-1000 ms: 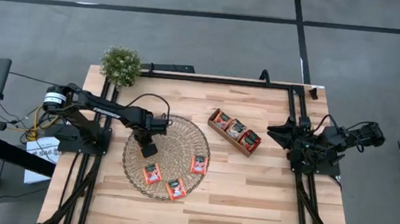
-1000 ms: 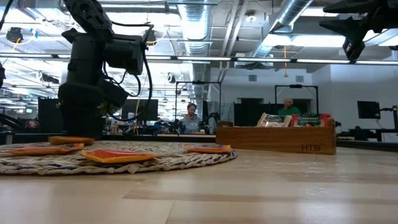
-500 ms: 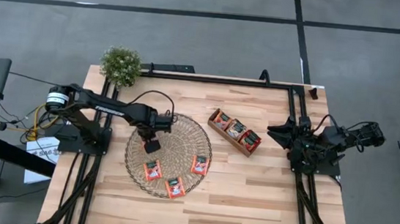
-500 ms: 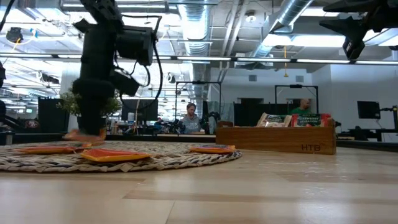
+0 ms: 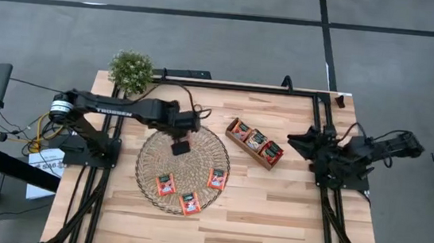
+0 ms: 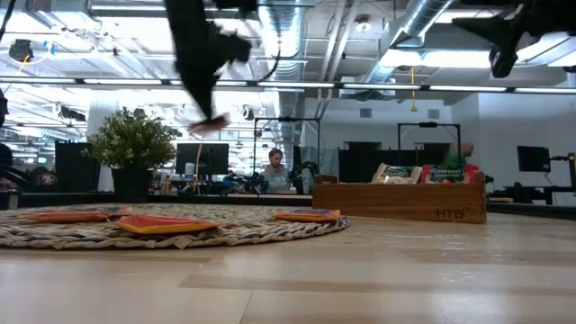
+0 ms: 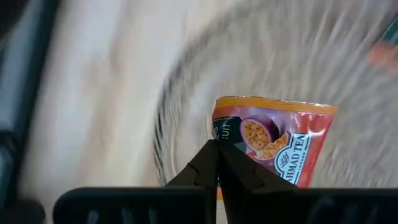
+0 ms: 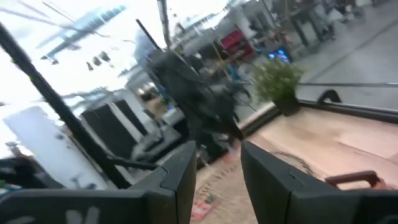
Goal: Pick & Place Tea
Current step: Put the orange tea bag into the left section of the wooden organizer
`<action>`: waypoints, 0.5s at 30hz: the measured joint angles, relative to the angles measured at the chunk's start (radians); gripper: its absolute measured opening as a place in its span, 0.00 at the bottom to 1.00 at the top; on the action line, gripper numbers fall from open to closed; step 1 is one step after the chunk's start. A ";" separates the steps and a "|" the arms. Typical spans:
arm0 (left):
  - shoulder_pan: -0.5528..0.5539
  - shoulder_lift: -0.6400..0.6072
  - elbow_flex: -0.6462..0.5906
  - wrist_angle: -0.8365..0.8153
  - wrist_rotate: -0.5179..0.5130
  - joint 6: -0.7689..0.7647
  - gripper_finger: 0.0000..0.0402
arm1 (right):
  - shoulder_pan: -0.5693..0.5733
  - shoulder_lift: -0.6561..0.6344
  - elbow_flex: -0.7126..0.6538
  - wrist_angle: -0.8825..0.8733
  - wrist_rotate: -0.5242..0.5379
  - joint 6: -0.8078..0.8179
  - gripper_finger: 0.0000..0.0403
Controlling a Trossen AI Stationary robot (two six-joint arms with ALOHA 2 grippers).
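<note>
Now the left pincer (image 7: 217, 163) grips a red-orange tea sachet (image 7: 277, 144) above the wicker mat (image 5: 197, 158).

A wicker mat (image 5: 182, 166) lies left of centre on the worktop (image 5: 272, 214), with 3 tea sachets (image 5: 188, 203) on its near half. A compartment tray (image 5: 255, 143) holding more sachets sits just right of it. A potted plant (image 5: 131, 70) stands at the far-left corner.
</note>
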 joint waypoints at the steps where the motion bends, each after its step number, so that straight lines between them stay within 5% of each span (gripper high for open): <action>1: -0.004 0.000 0.026 0.025 -0.014 0.022 0.00 | -0.010 0.041 0.000 0.016 0.000 0.001 0.29; 7: -0.024 0.000 0.126 0.179 -0.080 0.151 0.00 | -0.084 0.261 0.024 0.177 -0.012 0.003 0.29; 15: -0.051 0.014 0.134 0.371 -0.137 0.271 0.00 | -0.221 0.574 0.206 0.186 -0.153 -0.010 0.37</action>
